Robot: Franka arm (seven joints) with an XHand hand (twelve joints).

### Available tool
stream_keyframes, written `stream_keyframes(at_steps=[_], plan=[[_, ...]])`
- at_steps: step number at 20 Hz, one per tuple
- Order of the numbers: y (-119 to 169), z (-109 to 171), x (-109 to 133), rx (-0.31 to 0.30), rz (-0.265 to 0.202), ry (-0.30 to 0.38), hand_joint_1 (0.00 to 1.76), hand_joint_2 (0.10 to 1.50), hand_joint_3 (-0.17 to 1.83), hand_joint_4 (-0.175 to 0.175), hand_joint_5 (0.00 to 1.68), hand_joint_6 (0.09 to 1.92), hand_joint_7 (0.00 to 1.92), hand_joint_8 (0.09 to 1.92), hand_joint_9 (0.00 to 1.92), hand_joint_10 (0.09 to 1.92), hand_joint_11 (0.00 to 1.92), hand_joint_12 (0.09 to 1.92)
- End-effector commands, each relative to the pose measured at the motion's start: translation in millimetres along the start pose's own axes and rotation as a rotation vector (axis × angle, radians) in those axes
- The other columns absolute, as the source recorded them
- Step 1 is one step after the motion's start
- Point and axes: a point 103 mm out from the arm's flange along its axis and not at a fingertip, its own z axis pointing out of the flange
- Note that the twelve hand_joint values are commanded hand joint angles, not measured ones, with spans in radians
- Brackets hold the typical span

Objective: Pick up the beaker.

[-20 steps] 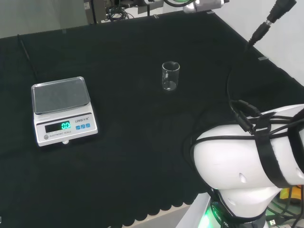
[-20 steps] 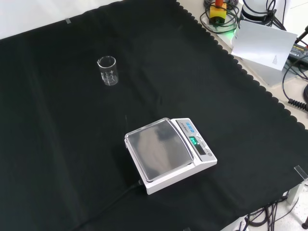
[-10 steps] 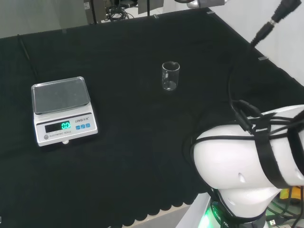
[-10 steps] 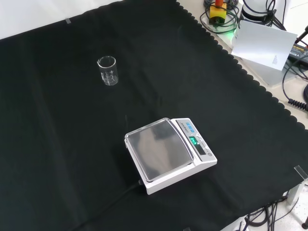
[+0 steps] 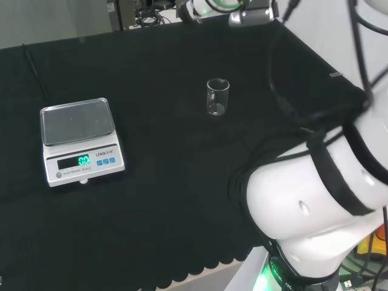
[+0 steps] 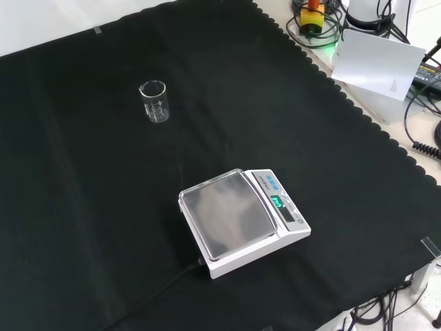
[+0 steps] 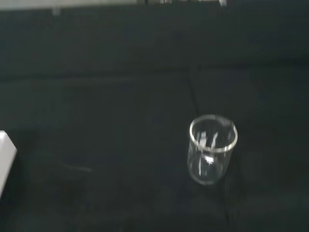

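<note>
A small clear glass beaker point(image 5: 217, 97) stands upright on the black cloth, and nothing shows inside it. In the front view the beaker point(image 6: 154, 101) is at the upper left, with bare cloth all around it. The wrist view looks down at the beaker point(image 7: 212, 150) from some way off, and nothing touches it. A grey and white end part of the arm point(image 5: 248, 13) reaches in at the top edge of the head view, beyond the beaker.
A white digital scale point(image 5: 79, 140) with a lit display stands at the left of the head view, well apart from the beaker; in the front view the scale point(image 6: 241, 221) is near the middle. The arm's big white link point(image 5: 315, 200) fills the head view's lower right.
The arm's white links have swung upward at the head view's right, and an end part of the arm has come in at the top edge. The beaker and scale have not moved.
</note>
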Motion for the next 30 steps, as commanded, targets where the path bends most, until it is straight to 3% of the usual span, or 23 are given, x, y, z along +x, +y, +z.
stream_keyframes(at_steps=[1,8,19,30], plan=[[96.2,78.8,-38.2,0.099,0.06,0.04,0.43,0.72,0.17,0.011,0.05,0.09,0.0,0.61,0.13,0.83,0.0,1.48],[113.9,126.0,-48.3,0.173,0.083,0.054,0.44,0.73,0.16,0.014,0.04,0.09,0.0,0.57,0.11,0.84,0.0,1.47],[136.9,195.0,-52.1,0.149,0.092,0.128,0.43,0.73,0.14,0.027,0.0,0.09,0.0,0.43,0.04,0.84,0.0,1.4],[153.0,230.9,-63.4,0.202,0.133,0.148,0.42,0.73,0.13,0.034,0.0,0.09,0.0,0.36,0.0,0.84,0.0,1.35]])
